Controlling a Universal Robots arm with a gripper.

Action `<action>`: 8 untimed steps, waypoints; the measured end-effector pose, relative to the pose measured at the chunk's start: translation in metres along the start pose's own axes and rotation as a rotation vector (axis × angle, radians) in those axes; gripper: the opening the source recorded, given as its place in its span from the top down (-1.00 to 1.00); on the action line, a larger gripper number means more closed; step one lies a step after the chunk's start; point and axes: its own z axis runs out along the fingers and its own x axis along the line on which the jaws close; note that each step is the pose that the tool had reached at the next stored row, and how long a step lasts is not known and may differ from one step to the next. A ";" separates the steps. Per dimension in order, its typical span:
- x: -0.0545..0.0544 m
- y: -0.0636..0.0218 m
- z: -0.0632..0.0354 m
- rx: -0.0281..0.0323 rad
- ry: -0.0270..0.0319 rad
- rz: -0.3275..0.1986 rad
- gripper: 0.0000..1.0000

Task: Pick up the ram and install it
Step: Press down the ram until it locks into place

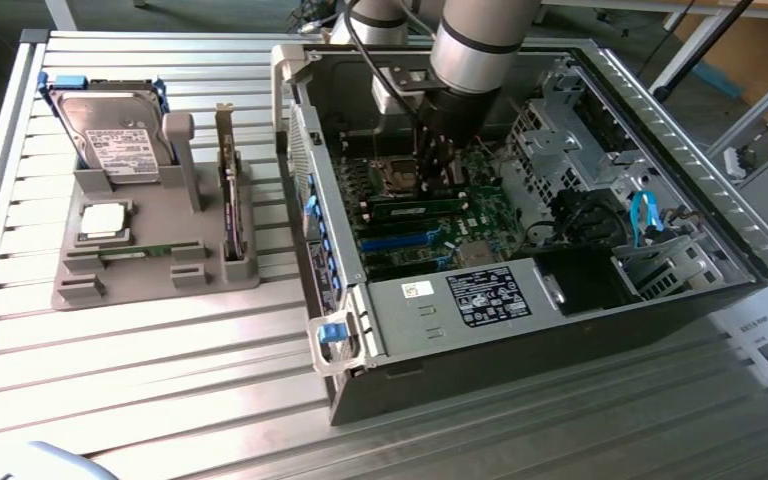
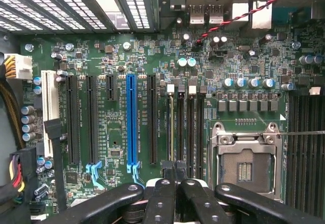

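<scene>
Closest to us in the wrist view is the gripper (image 2: 175, 167); its jaws are fully closed with nothing between them, the tips just over the near end of the memory slots (image 2: 185, 127). We read the pale edge standing in the outermost slot as the ram (image 2: 171, 127), seen edge-on; whether the tips touch it we cannot tell. Our worry is a half-seated stick: if one end sits high or the end latches are not home, a push would tilt it and strain the slot; a push off the stick's line could slide the tips onto the bare board (image 2: 117, 132) or toward the open processor socket (image 2: 244, 165), whose contacts look easy to damage.

In the exterior view the gripper (image 1: 435, 180) reaches down into the case (image 1: 518, 340), just above the ram (image 1: 418, 210), a green strip lying along the board near the socket; the arm passes close to the case's upper wall, so a sideways move could catch it. The case holds the board, a power supply (image 1: 491, 295), a metal drive cage and loose cables. Well apart, on the exterior view's left, the tray (image 1: 131, 290) holds a hard drive (image 1: 115, 135) upright, a processor (image 1: 104, 220) lying flat and a card (image 1: 231, 200) on edge; a thin green strip lies in its low slot, and we cannot tell what that is.
</scene>
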 end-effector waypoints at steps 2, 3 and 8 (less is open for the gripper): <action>0.000 0.0000 0.0012 0.0000 -0.0001 0.000 0.80; 0.000 0.0000 0.0018 0.0000 0.0000 0.000 0.80; 0.000 0.0000 0.0040 -0.0001 0.0002 0.000 0.80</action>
